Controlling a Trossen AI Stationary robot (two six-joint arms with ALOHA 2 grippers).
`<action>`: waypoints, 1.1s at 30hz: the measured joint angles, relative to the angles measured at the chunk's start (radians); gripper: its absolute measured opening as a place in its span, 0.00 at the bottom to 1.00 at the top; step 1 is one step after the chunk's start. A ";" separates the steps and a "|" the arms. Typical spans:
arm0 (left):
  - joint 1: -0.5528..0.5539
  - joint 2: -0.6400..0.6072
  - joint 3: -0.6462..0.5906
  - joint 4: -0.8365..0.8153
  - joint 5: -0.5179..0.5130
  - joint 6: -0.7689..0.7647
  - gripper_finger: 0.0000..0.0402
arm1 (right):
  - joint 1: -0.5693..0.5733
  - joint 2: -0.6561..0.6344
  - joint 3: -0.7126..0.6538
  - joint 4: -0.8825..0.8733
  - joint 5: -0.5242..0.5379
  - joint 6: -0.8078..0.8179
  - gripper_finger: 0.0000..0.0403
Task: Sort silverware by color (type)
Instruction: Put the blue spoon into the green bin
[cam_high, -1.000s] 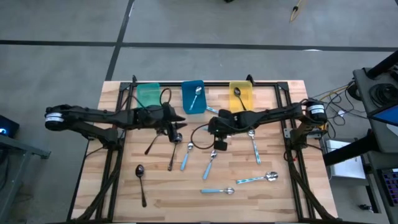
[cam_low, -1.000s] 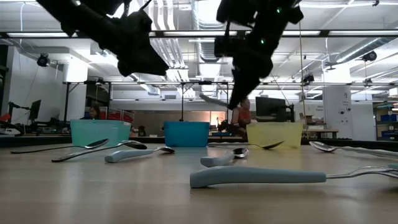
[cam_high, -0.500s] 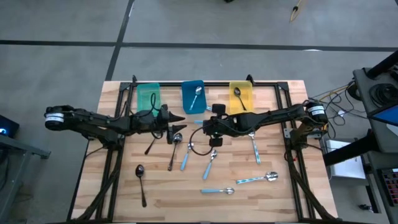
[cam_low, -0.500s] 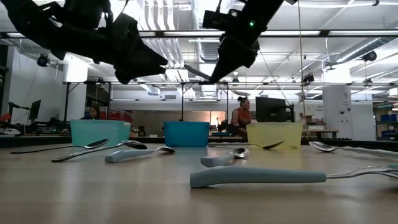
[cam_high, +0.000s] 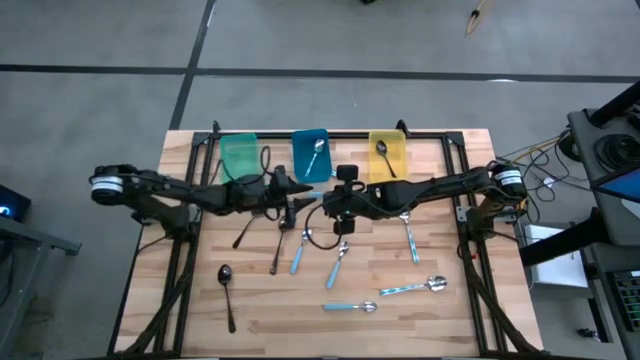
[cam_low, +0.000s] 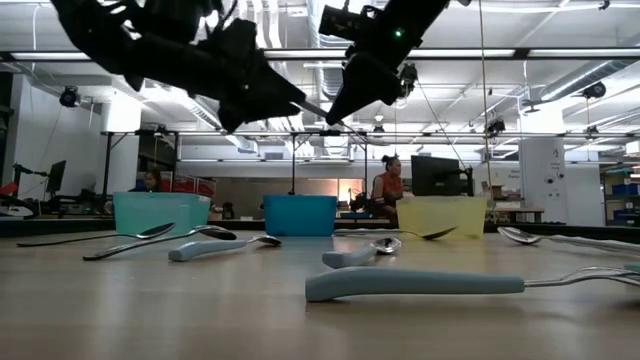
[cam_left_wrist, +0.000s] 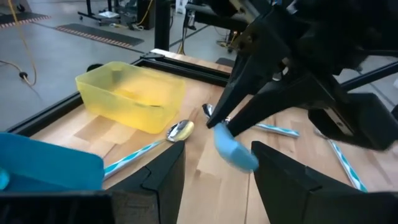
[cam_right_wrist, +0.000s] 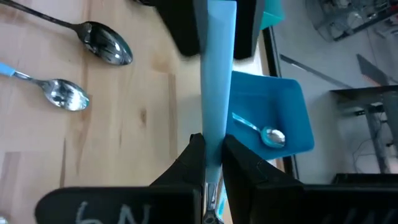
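My right gripper (cam_high: 325, 203) hovers above the table's middle, shut on a spoon with a light-blue handle (cam_right_wrist: 217, 74). The handle points at my left gripper (cam_high: 298, 195), which faces it and is open. In the left wrist view the handle's free end (cam_left_wrist: 233, 149) hangs just ahead of the gap between my open left fingers (cam_left_wrist: 161, 180), apart from them. Several more blue-handled spoons (cam_high: 338, 265) and three dark spoons (cam_high: 226, 290) lie flat on the table. The blue bin (cam_high: 311, 155) holds one silver spoon, and the yellow bin (cam_high: 388, 153) holds a dark one. My right gripper pinches the spoon between its two fingers (cam_right_wrist: 196, 158) at the handle's bowl-side end (cam_right_wrist: 214, 127). Part of the bowl shows past the fingers. The spoon is lifted clear of the table and sticks out straight ahead of the fingers, toward the table's left.
A teal bin (cam_high: 238, 153), the blue bin and the yellow bin stand in a row at the table's far edge. A black cable loop hangs from my right arm, above the wood. A black frame rail (cam_high: 460, 170) runs along the table's sides. A person (cam_low: 385, 185) shows in the room beyond.
My right gripper has risen and moved toward the table's left, tipping the spoon from nearly level to slightly upward, with its handle toward my left gripper. My left gripper has moved toward the right, up to the handle's free end.
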 joint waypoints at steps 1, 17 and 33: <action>0.000 0.016 0.011 -0.001 0.000 -0.005 0.41 | 0.002 0.000 0.000 -0.003 0.013 -0.007 0.05; 0.000 0.105 0.099 -0.003 0.000 -0.054 0.28 | 0.002 0.000 -0.006 -0.027 0.034 -0.020 0.05; 0.001 0.100 0.109 -0.046 -0.007 -0.090 0.08 | 0.002 0.000 -0.007 -0.026 0.035 0.000 0.07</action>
